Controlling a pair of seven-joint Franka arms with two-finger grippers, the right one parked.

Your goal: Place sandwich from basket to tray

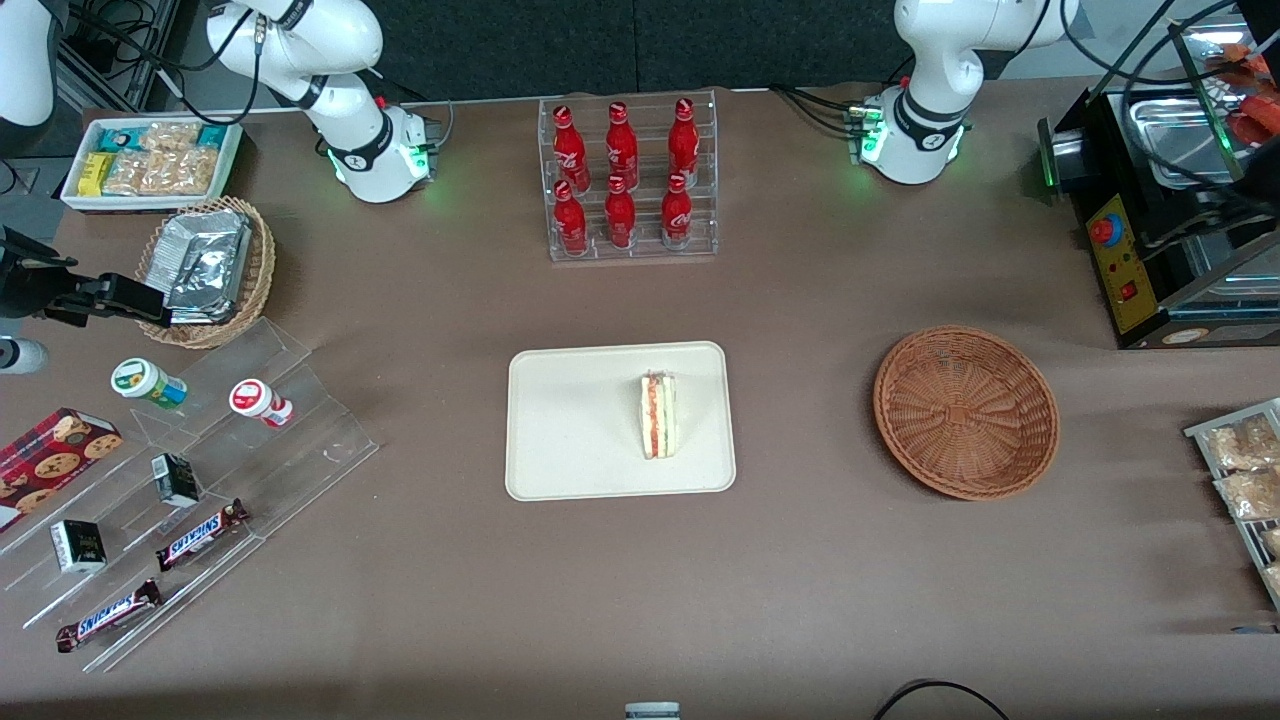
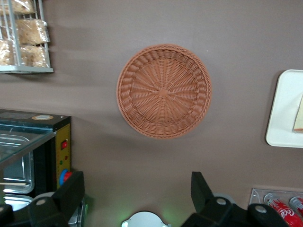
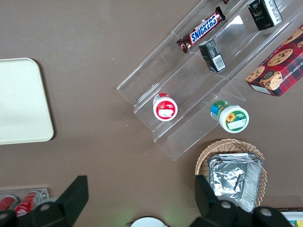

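Note:
The sandwich [image 1: 659, 415] lies on the cream tray [image 1: 570, 430] at the middle of the table, on the part of the tray toward the working arm's end. The reddish-brown wicker basket [image 1: 966, 411] stands beside the tray toward the working arm's end and holds nothing. In the left wrist view the basket [image 2: 164, 90] lies below my gripper [image 2: 136, 187], and the tray's rim [image 2: 282, 118] and a corner of the sandwich [image 2: 299, 118] show at the edge. My gripper hangs high over the table between the basket and the arm's base, open and empty. It is near the right edge of the front view.
A clear rack of red bottles [image 1: 632, 180] stands farther from the front camera than the tray. A black appliance [image 1: 1150, 230] and a wire rack of snack bags [image 1: 1245, 480] are at the working arm's end. A tan basket with foil packets [image 1: 210, 270] and clear snack shelves [image 1: 180, 500] are at the parked arm's end.

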